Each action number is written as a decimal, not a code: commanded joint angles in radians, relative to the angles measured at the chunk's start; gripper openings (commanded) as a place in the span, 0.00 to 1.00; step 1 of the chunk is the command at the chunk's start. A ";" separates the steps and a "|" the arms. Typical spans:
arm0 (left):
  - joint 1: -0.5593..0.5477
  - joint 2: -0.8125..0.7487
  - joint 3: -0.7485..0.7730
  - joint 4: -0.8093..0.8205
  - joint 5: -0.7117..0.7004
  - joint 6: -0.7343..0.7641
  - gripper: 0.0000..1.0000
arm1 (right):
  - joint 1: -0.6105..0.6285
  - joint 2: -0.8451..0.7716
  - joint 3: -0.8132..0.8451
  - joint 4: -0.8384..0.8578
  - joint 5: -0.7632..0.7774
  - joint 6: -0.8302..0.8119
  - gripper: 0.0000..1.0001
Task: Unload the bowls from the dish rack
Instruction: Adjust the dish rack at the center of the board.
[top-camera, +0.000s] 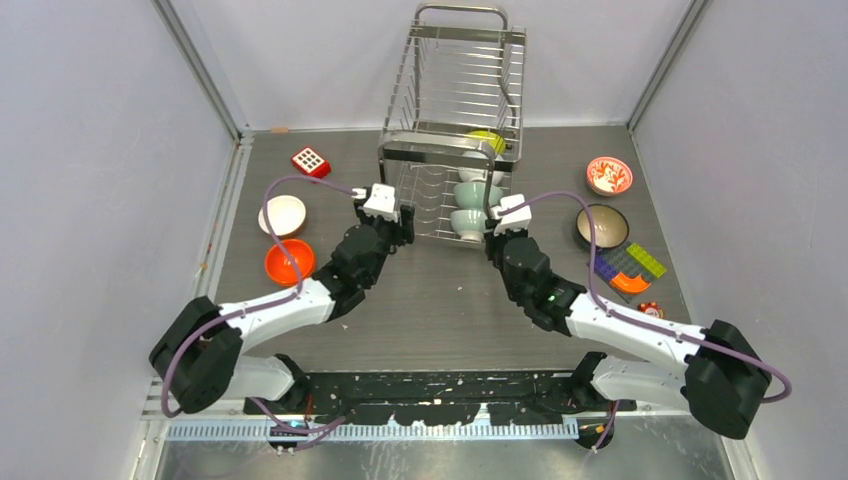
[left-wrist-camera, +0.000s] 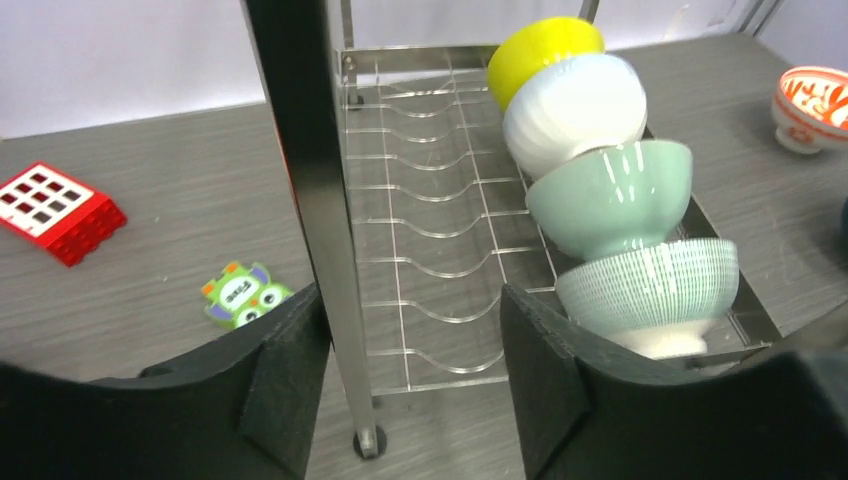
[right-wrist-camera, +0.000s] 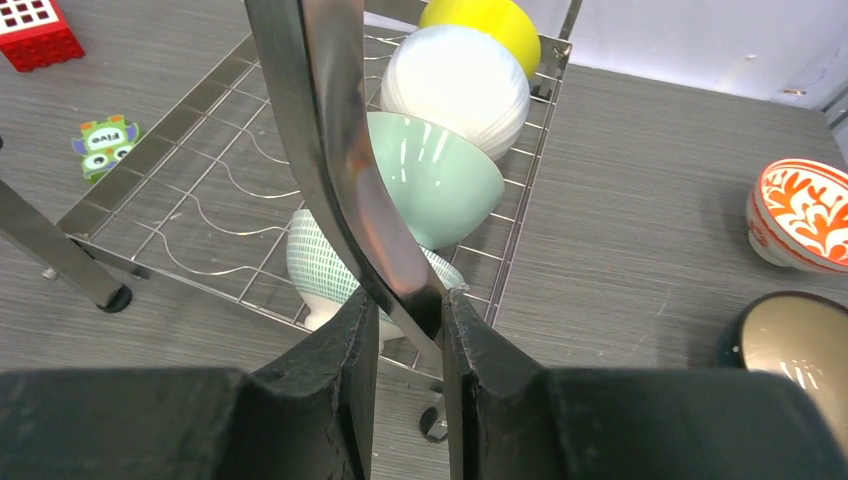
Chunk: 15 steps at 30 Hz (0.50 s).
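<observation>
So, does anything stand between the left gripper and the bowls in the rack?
Yes: a front post of the dish rack stands between the open jaws of the left gripper; the bowls sit behind it, to the right.

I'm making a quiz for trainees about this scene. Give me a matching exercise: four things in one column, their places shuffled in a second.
Things
1. yellow bowl
2. orange bowl
3. patterned bowl
4. right tool

Places
A. on the table, left of the rack
B. clamped on a rack post
C. in the rack
D. on the table, right of the rack

Pairs: 1-C, 2-A, 3-D, 4-B
</observation>
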 joint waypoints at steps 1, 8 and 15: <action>-0.017 -0.104 -0.047 -0.101 -0.004 -0.061 0.65 | 0.077 0.072 0.057 0.164 -0.109 0.174 0.01; -0.019 -0.312 -0.116 -0.243 0.011 -0.179 0.75 | 0.148 0.168 0.096 0.202 -0.069 0.187 0.06; -0.045 -0.497 -0.150 -0.416 0.016 -0.268 0.81 | 0.190 0.247 0.154 0.210 -0.082 0.201 0.21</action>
